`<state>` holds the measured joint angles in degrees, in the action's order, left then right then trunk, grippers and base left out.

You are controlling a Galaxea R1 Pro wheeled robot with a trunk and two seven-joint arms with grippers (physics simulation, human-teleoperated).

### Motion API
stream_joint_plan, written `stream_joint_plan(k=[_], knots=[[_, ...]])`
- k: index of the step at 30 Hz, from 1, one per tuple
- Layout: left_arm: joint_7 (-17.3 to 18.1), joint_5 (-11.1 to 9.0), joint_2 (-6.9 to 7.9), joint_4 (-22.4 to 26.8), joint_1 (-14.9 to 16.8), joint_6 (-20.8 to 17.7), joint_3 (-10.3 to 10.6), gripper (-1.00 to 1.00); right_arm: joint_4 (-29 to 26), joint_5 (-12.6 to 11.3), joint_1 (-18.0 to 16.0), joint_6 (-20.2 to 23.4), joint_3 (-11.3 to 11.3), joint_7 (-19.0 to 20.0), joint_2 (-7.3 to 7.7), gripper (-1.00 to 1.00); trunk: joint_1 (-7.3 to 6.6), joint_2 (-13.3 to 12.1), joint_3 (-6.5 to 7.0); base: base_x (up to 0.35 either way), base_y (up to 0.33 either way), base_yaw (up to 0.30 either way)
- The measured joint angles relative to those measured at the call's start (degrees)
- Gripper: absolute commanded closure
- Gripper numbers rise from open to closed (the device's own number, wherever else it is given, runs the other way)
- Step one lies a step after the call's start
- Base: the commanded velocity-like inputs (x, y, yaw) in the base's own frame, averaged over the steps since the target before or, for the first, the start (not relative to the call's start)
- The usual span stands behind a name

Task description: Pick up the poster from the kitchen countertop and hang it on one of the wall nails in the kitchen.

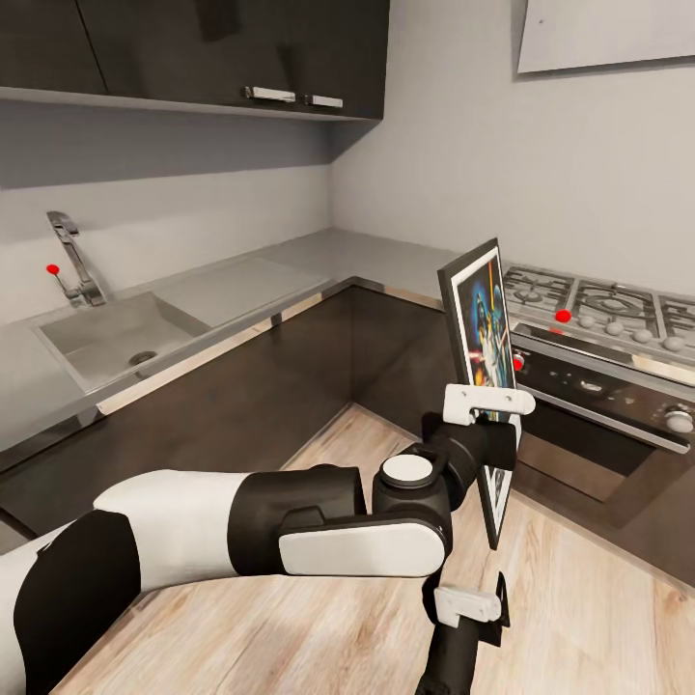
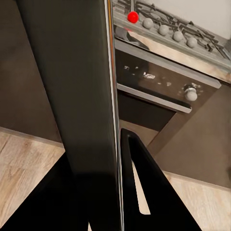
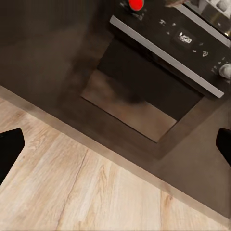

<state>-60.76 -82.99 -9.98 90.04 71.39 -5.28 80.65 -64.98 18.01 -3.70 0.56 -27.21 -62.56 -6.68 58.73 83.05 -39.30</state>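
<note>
Closest to my head camera is the left arm, its white-and-black forearm stretched across the lower part of the view to the left gripper (image 1: 490, 415), which is clamped on the poster (image 1: 480, 333). I see the poster held upright and almost edge-on, off the counter (image 1: 241, 280) and in the air above the wooden floor (image 1: 579, 618), in front of the oven (image 1: 598, 405). Its thin black frame, white border and blue artwork face toward the hob side. On my left wrist camera the poster (image 2: 82, 96) runs as a dark slab between the two black fingers (image 2: 154, 192), pressed against it on either side.

Lower down, the right gripper (image 1: 470, 618) hangs well above the floor, below the poster and apart from it. On the right wrist camera its two dark fingertips (image 3: 9, 149) sit at opposite edges of the picture with bare floor and the oven door between them, so it is spread wide and holds nothing.

Behind, the grey counter wraps the corner, with the steel sink (image 1: 116, 338) and tap (image 1: 72, 261) on the left run and the gas hob (image 1: 598, 304) on the right run. Small red markers sit near the tap and by the hob knobs; what they are, I can't quite make out. Dark wall cabinets (image 1: 222, 48) hang above the sink run.
</note>
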Motion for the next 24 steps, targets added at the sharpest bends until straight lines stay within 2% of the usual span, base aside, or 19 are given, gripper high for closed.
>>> stream_joint_plan(k=[8,14,20,24], knots=[[0.0,0.0,0.00,0.0,0.0,0.0,0.0,1.00,0.1,0.2,-0.1,-0.1,-0.1,-0.9,0.03,-1.00,0.00,0.0,0.00,0.000,0.000,0.000],[0.0,0.0,0.00,-0.1,0.0,0.0,0.1,1.00,0.8,0.3,-0.1,-0.1,-0.3,-7.3,0.08,-1.00,0.00,0.0,0.00,0.000,0.000,0.000],[0.0,0.0,0.00,-0.1,0.0,0.0,0.1,1.00,1.2,0.4,0.0,-0.1,-0.4,-9.0,0.09,-1.00,0.00,0.0,0.00,0.000,0.000,0.000],[0.0,0.0,0.00,-0.1,0.0,0.0,0.2,1.00,1.1,4.0,0.0,-0.1,-0.4,-9.4,0.09,-1.00,0.00,0.0,0.00,0.000,0.000,0.000]])
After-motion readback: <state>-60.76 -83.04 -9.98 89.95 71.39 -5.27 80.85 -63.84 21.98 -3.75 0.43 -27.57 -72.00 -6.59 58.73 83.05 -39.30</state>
